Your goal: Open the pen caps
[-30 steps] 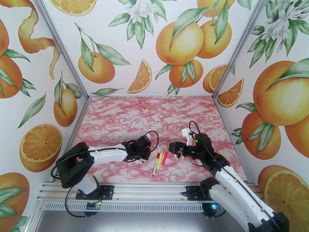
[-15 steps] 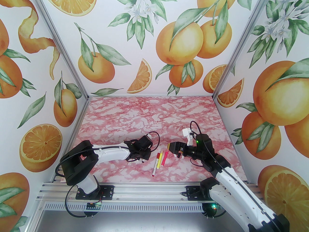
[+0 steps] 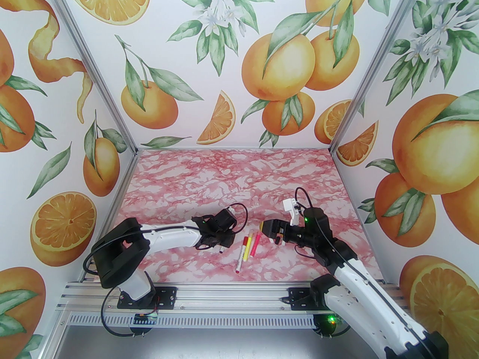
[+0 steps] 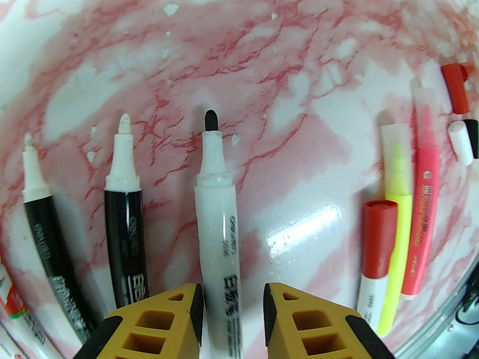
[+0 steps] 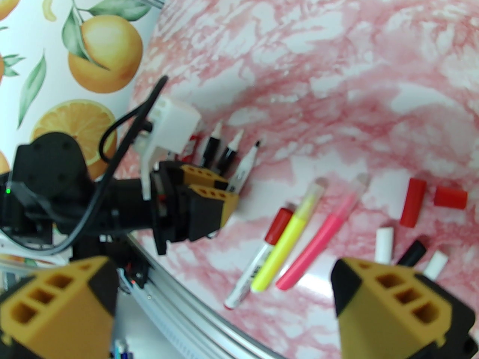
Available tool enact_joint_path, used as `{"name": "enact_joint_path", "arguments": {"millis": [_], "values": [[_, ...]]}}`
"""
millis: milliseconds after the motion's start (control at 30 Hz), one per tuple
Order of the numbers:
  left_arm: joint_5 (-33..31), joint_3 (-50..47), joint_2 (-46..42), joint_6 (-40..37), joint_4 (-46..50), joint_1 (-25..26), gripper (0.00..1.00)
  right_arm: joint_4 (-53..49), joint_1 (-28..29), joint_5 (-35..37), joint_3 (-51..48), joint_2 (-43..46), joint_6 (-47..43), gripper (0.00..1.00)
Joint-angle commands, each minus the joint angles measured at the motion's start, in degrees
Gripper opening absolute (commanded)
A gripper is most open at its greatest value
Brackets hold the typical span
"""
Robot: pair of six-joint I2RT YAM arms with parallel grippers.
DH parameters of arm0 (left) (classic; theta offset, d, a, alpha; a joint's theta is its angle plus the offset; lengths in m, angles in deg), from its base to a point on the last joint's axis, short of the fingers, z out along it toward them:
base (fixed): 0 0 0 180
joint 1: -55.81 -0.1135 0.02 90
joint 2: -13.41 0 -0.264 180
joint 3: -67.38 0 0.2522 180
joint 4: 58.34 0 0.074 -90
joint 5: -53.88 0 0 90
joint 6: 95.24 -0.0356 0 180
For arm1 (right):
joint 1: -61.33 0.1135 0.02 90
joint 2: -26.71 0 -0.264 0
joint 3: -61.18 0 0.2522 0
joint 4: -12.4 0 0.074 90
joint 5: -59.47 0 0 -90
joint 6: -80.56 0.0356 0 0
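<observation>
My left gripper (image 4: 234, 301) stands low over the table, jaws slightly apart around the white barrel of an uncapped black-tipped marker (image 4: 217, 215); a gap shows on its right side. Left of it lie two uncapped black markers (image 4: 125, 215) with white tips. To the right lie a white pen with its red cap (image 4: 378, 245) on, a yellow highlighter (image 4: 397, 215) and a pink highlighter (image 4: 424, 208), both under clear caps. Loose pen caps lie beyond: two red (image 5: 412, 202), two white (image 5: 384, 245), one black (image 5: 411, 252). My right gripper (image 5: 222, 275) hangs wide open above the highlighters, holding nothing.
Both grippers (image 3: 220, 242) (image 3: 267, 232) face each other near the table's front, the three capped pens (image 3: 247, 249) between them. The aluminium front rail (image 3: 224, 294) runs just in front of the pens. Pink marble tabletop (image 3: 232, 178) stretches free toward the back wall.
The left gripper's jaws have parted from the white marker's barrel, and the left arm has shifted slightly. The right arm has stayed still and open.
</observation>
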State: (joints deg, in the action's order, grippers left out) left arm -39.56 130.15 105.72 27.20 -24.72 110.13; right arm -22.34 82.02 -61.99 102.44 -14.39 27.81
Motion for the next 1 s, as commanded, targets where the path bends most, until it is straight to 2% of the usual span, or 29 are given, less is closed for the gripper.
{"name": "enact_joint_path", "arguments": {"millis": [0,200,267,567,967], "values": [[0.2,3.2,-4.2,-0.1,2.9,1.4,0.35,-2.1,0.6,1.1,2.1,1.1,0.5,0.99],[1.8,4.8,-5.5,1.7,4.9,3.3,0.35,-5.5,0.6,2.7,2.8,2.8,0.1,0.99],[3.9,4.9,-5.6,5.0,4.3,5.4,0.38,-9.4,0.7,4.7,3.7,4.8,-0.1,0.98],[5.7,6.2,0.1,9.2,2.0,9.5,0.38,-16.2,0.7,8.6,5.2,8.4,-1.8,0.98],[7.5,7.1,5.6,10.7,0.4,10.4,0.39,-18.4,0.7,9.6,4.1,10.4,-2.2,0.98]]}}
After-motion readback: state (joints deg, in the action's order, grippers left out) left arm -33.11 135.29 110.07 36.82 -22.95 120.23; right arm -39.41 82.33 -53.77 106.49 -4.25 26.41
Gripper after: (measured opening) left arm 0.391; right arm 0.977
